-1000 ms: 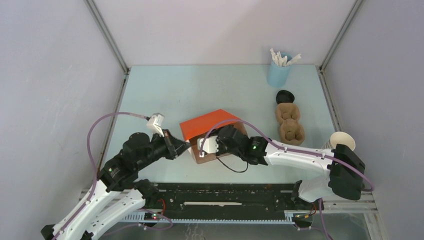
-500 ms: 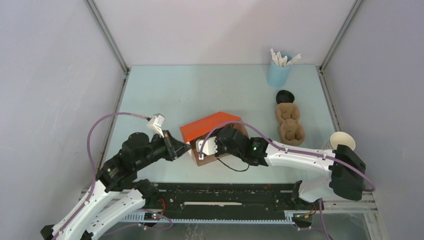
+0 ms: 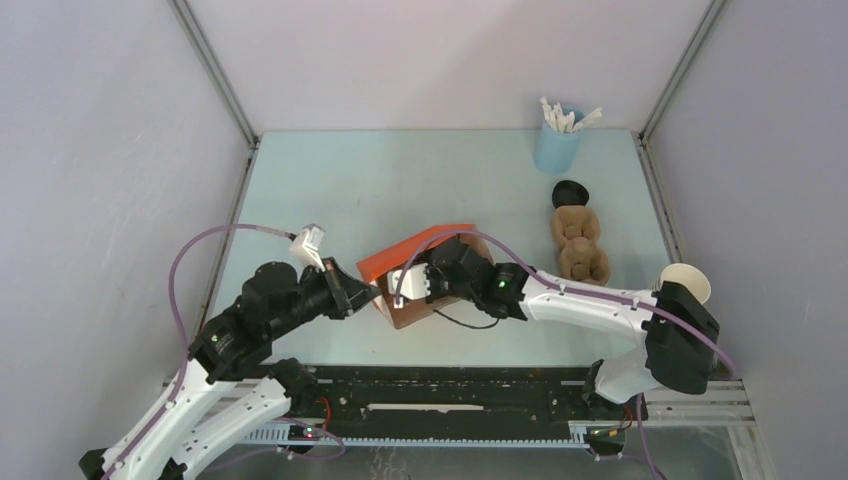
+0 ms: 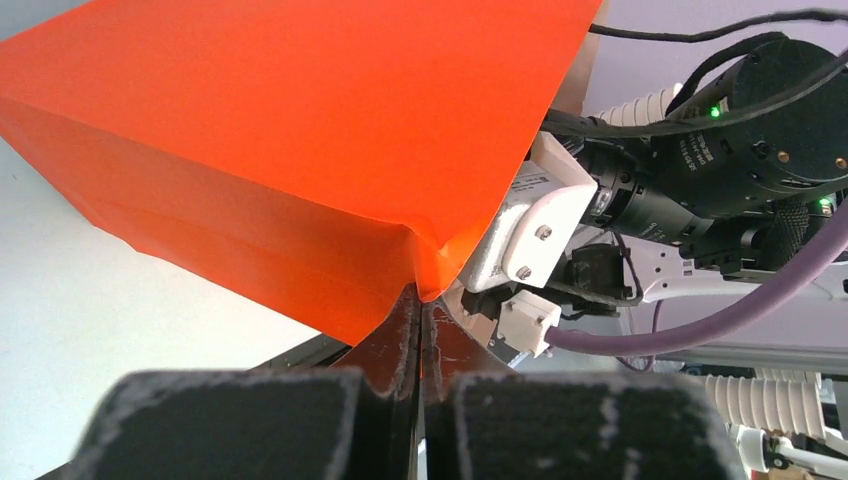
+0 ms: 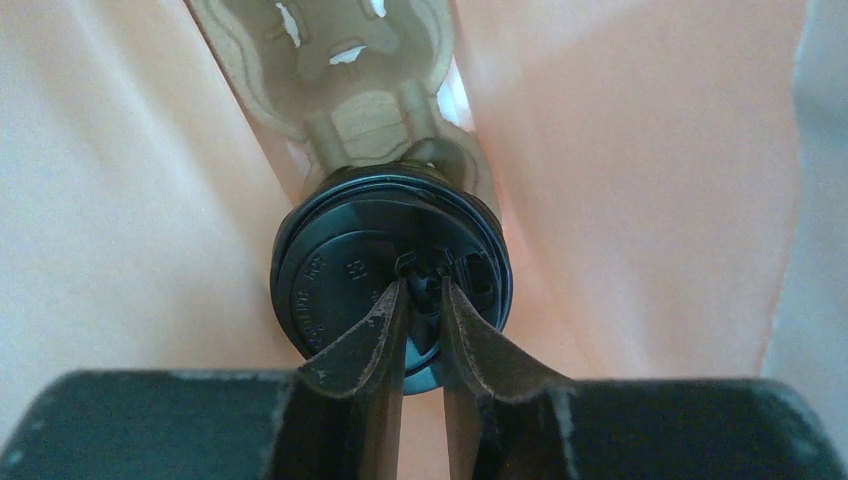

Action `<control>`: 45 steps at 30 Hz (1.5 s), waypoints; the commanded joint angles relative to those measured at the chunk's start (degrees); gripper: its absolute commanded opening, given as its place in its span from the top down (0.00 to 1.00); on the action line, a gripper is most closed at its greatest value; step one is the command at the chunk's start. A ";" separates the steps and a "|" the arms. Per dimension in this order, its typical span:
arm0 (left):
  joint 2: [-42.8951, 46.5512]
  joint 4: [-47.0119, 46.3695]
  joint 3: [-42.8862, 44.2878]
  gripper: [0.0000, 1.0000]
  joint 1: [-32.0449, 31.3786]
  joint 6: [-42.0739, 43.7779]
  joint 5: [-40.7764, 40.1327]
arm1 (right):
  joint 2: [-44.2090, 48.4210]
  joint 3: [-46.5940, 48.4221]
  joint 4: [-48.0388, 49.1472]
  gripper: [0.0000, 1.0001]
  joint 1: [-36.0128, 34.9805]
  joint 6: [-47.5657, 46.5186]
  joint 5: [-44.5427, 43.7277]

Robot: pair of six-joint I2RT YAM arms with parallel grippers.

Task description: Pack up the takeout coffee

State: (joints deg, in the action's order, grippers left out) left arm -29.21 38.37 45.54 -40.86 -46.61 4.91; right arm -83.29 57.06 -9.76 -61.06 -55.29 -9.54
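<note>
The orange bag (image 3: 412, 250) lies on its side at the table's middle, mouth toward the arms. My left gripper (image 4: 420, 302) is shut on the bag's near corner (image 4: 300, 150) and holds it up; it also shows in the top view (image 3: 362, 292). My right arm reaches into the bag, so its fingers are hidden from above. In the right wrist view my right gripper (image 5: 420, 292) is slightly open at a raised part of the black lid (image 5: 335, 270) of the takeout coffee. The cup sits in a brown pulp carrier (image 5: 350, 110) inside the bag. The cup's green body is hidden under the lid.
A pale blue cup of white sticks (image 3: 556, 148) stands at the back right. A loose black lid (image 3: 570, 192) and stacked brown pulp carriers (image 3: 580, 245) lie to the right of the bag. A stack of lidless cups (image 3: 684, 281) sits at the right wall.
My right arm has pushed further into the bag, toward the left and back, and the bag has shifted slightly with it. My left gripper keeps its hold on the bag's corner.
</note>
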 commanded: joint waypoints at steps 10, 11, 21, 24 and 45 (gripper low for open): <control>-2.06 0.69 6.00 0.99 -0.05 -4.28 -6.01 | -6.01 9.11 -7.15 0.75 4.51 -0.22 8.98; -2.04 0.74 6.24 0.98 -0.09 -4.54 -6.94 | -6.67 9.84 -7.95 0.75 4.78 -0.22 9.68; -2.88 3.95 10.45 0.59 -0.03 -4.72 -16.65 | -13.19 18.80 -15.80 0.74 6.35 -0.35 13.38; -2.87 4.57 11.64 0.45 -0.05 -3.04 -18.55 | -16.10 23.17 -19.25 0.74 6.54 -0.93 13.51; 3.48 11.67 13.83 0.21 -0.04 3.85 -28.22 | -34.02 50.05 -43.35 0.75 8.69 -3.52 18.72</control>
State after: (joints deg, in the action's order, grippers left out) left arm -26.30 50.35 58.00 -40.86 -44.47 -21.41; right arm -114.28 104.57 -45.52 -53.54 -58.00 6.33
